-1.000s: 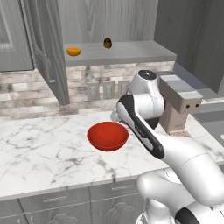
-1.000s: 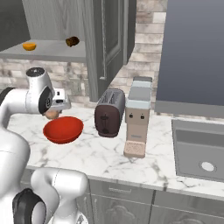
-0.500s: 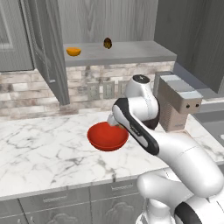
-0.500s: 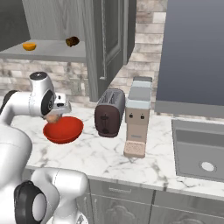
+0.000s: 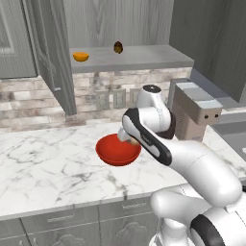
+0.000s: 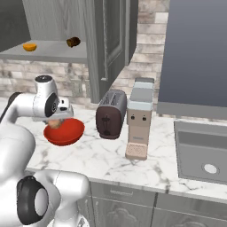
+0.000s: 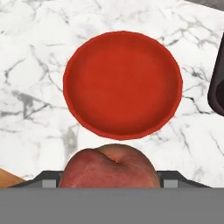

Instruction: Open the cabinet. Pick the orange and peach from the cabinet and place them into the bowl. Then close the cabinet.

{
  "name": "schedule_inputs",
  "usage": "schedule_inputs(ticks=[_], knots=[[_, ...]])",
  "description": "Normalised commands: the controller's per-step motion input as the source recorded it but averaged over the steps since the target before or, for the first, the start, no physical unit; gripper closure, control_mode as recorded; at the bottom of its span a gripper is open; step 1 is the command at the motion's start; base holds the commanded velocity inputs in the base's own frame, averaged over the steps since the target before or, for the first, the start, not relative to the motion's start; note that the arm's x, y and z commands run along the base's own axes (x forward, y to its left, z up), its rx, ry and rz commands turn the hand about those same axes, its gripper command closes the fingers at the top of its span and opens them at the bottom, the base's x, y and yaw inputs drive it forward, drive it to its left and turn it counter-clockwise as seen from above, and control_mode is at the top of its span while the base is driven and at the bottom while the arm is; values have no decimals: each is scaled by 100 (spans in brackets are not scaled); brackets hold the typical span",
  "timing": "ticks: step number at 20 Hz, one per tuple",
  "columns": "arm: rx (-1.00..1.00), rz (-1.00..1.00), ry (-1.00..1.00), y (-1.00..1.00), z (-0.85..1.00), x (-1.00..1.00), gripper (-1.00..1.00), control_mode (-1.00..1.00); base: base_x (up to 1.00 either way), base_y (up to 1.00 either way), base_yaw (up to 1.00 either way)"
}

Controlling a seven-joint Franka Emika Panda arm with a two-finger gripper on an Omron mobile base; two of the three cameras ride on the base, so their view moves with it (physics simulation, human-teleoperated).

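Observation:
The glossy red bowl sits on the marble counter. My gripper hangs just over the bowl's rim, shut on the tan-pink peach; the fruit sits between the fingertips in the hand view. The orange lies on the grey shelf of the cabinet, whose doors stand open.
A dark brown-and-yellow object rests on the shelf right of the orange. A toaster and a coffee machine stand right of the bowl, and a sink lies further right.
The hand has come down and slightly left with the peach, from beside the bowl to just over its rim. The orange and the doors have not moved.

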Motion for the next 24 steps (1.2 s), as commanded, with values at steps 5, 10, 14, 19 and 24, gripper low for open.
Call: schedule_inputs(ticks=[5, 10, 14, 19, 24], knots=[[0, 0, 2, 0, -27, 6, 100, -100, 0, 0, 0], [0, -1, 0, 1, -22, 16, 100, -100, 0, 0, 0], [0, -3, 0, 3, -15, 22, 100, -100, 0, 0, 0], [0, -3, 0, 6, -15, 22, 100, -100, 0, 0, 0], [0, -4, 0, 15, -17, 14, 100, -100, 0, 0, 0]])
